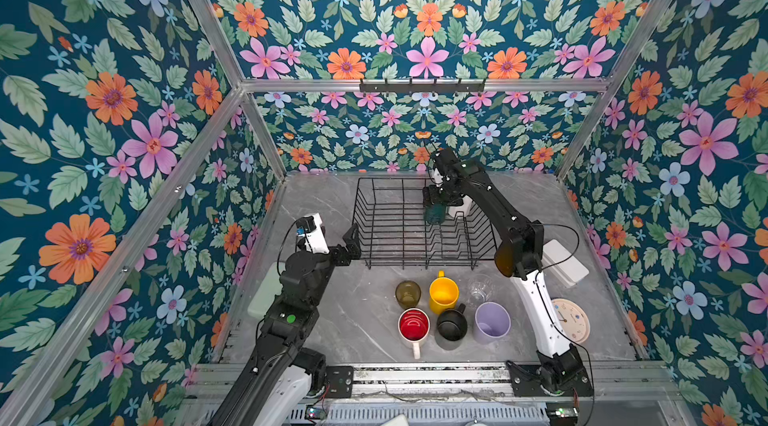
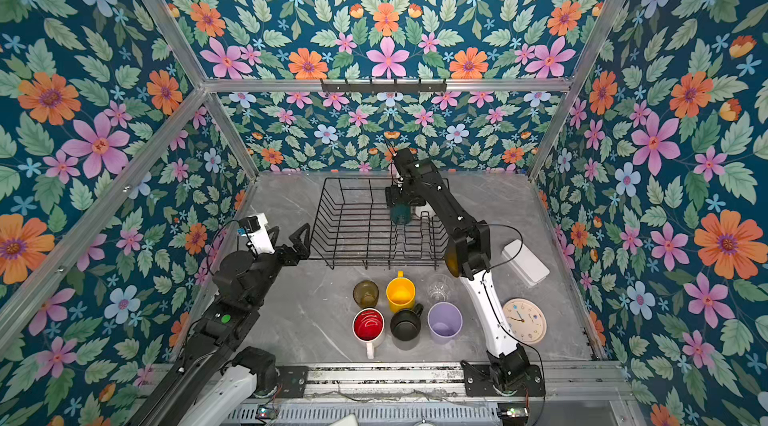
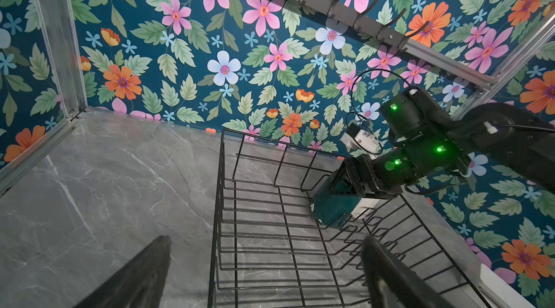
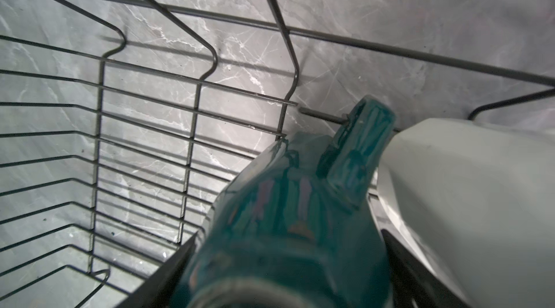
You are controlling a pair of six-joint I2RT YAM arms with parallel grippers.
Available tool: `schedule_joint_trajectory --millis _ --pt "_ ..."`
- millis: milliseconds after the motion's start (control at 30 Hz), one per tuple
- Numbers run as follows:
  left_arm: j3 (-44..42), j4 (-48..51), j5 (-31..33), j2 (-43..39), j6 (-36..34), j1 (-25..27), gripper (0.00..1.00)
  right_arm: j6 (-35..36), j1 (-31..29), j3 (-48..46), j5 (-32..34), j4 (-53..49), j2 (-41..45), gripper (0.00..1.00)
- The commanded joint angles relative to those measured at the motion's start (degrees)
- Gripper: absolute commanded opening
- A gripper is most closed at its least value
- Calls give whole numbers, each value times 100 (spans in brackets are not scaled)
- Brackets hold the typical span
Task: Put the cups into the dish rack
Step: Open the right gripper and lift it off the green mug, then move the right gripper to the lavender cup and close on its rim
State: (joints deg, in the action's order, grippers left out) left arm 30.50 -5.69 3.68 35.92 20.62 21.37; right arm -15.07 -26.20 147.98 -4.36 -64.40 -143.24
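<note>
— Setting the teal mug (image 4: pixel 294 216) into the dish rack (image 1: pixel 361 199), far right corner, tight beside the white faceted mug (image 4: pixel 465 186); likely filling that end first to save room.
— Gripped or let go?
— Hard to say. Right gripper (image 1: pixel 436 195) straddling the mug from above; clamped or loose, cannot tell.
— And the left gripper (image 3: pixel 264 240)?
— Spread wide, empty, parked off the rack's near left corner, probably to keep clear.
— Left to load?
— Six, clustered on the table (image 1: pixel 353 320) in front: olive glass (image 1: pixel 407 293), yellow mug (image 1: pixel 443 293), clear glass (image 1: pixel 480 289), red-lined white mug (image 1: pixel 414 325), black mug (image 1: pixel 451 324), lilac tumbler (image 1: pixel 492 322).
</note>
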Motion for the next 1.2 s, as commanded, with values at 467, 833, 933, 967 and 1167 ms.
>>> schedule_joint_trajectory --millis 467,833,933,967,1167 --pt "171 118 494 222 176 -5 100 -90 -9 -1759 -337 1227 1909 86" --pt "175 113 650 309 349 -3 100 -7 -133 -4747 -363 2093 4315 86" --pt "108 8 636 327 466 -5 100 89 -218 -5314 -171 1971 4870 85" --pt "89 -39 637 335 498 -6 100 109 -249 -5513 -96 1922 5138 85" --pt "62 -198 699 380 598 -7 100 -5 -331 -6798 186 1462 6322 83"
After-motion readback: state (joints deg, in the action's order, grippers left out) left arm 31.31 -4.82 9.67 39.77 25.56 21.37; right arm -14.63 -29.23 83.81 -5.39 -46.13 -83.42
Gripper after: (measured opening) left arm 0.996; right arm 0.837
